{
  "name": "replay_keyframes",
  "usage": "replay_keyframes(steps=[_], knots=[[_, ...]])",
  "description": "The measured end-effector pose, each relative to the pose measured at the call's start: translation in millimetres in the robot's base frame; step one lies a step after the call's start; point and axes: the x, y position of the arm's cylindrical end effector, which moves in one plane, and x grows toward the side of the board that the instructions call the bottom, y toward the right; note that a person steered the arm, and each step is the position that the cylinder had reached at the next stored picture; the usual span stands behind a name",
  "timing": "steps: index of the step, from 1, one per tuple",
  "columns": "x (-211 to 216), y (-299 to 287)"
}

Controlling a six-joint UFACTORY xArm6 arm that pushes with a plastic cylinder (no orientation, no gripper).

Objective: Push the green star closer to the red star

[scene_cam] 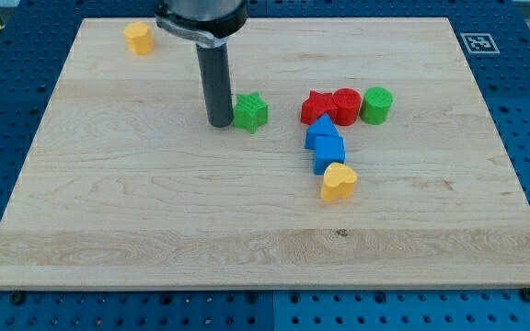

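No readable words or numbers, only a small black-and-white square fiducial marker (478, 42) on the blue table surface, just right of the pale wooden board's (155, 239) top-right corner

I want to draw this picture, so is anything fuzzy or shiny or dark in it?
In the camera view, everything is sharp and evenly lit, with no glare on the wooden board; shadows are soft and small, one beside my tip, which sits just left of the green star; the red star looks crisp too; only the rod's top is cut off by the view's top.
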Motion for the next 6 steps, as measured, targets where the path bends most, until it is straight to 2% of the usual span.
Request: replay_keyframes(steps=[2, 4, 6], knots=[[-9, 17], [-17, -8], [-27, 21]])
